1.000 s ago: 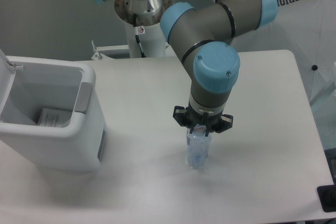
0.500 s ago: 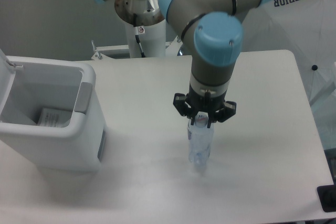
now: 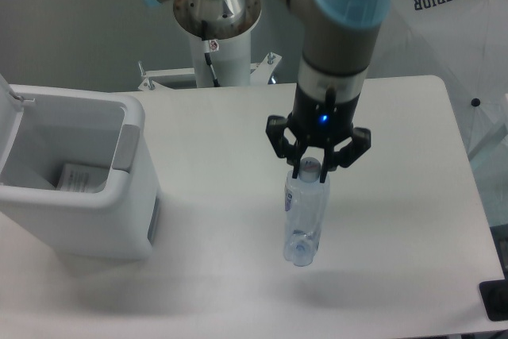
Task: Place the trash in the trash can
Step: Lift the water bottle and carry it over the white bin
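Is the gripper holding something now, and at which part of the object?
Yes. The gripper holds the clear water bottle at its top, around the cap end, and the bottle hangs below it.

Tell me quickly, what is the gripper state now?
Gripper: closed on the cap end of the water bottle, holding it above the table.
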{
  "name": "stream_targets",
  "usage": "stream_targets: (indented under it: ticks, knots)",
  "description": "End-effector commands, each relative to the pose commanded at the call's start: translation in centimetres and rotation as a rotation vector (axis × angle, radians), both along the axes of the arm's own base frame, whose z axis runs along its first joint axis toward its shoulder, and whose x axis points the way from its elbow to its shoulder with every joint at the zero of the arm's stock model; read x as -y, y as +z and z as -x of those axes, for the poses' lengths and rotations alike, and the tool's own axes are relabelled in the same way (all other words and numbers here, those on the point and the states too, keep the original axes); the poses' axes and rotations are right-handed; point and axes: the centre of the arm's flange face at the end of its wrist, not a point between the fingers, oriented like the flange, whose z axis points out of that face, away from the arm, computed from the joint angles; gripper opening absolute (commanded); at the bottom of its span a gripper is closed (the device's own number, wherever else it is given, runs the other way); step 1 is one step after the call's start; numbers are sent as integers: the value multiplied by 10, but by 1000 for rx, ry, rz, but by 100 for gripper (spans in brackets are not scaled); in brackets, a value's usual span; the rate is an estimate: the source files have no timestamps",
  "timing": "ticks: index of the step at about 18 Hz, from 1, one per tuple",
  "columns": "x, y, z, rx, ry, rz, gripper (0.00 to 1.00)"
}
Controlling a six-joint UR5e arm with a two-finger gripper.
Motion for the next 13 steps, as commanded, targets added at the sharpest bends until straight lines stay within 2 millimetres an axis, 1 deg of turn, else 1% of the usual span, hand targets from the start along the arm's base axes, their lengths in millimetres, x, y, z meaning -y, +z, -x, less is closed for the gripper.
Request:
stream_targets:
  ticks: [2,4,5,8,10,11,13]
  knots:
    - [0,11,0,7,-2,-44,18]
    - [7,30,-9,1,-8,-89,18]
    - [8,36,-14,3,-14,-109,18]
    - [6,43,-20,23,-27,-152,18]
    - [10,58,-30,19,-30,-182,18]
    - [10,60,-32,29,-24,-195,18]
    - [14,74,-42,32,-10,-221,18]
